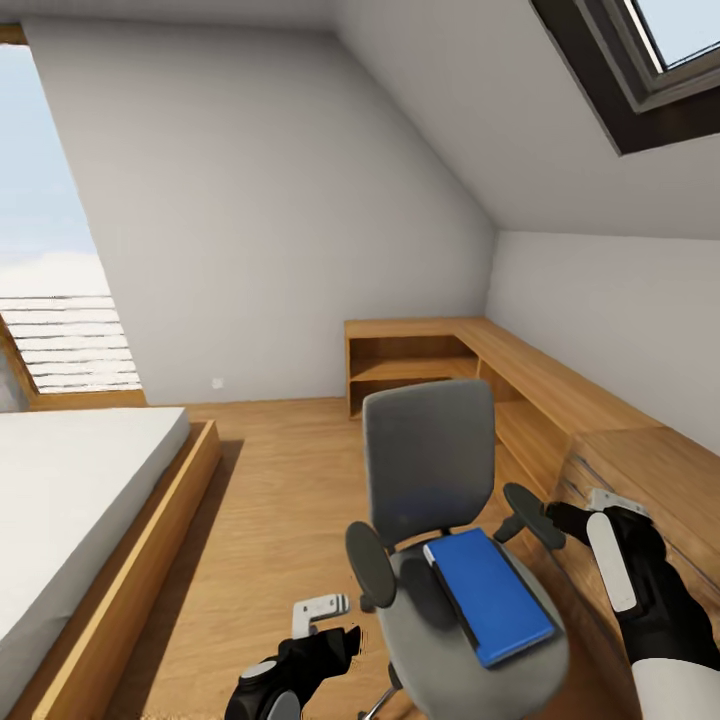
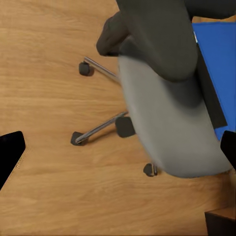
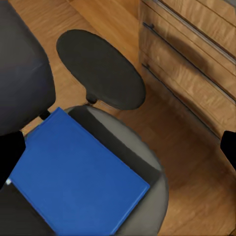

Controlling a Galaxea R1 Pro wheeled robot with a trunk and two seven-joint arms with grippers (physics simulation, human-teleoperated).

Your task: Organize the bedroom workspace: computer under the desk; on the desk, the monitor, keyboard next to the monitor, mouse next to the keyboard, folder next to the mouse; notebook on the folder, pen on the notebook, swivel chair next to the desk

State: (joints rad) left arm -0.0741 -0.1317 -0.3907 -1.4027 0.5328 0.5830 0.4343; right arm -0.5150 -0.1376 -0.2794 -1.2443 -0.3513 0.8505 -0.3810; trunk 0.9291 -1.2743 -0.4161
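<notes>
Two grippers flank the swivel chair [image 1: 440, 540], on whose grey seat the folder [image 1: 490, 595] lies flat, its black spine toward the seat's left side and its long edge running from the backrest toward the front rim. The left gripper [image 1: 320, 612] hangs low over the wood floor [image 1: 270, 500] beside the chair's left armrest [image 1: 370, 562], fingers spread and holding nothing; the right gripper [image 1: 590, 500] hovers above and outside the right armrest [image 1: 533, 515], near the oak drawer unit [image 1: 650, 470], also released, with its dark fingertips [image 3: 10, 157] wide apart either side of the frame in the right wrist view. The step in hand appears to be the folder pickup. A sound approach would probably bring the right gripper inward over the armrest, lower it to the folder's free edge near the seat's front, and pinch across the thin cover there; the castors suggest that any sideways push may roll the chair, so contact should be downward and light.
</notes>
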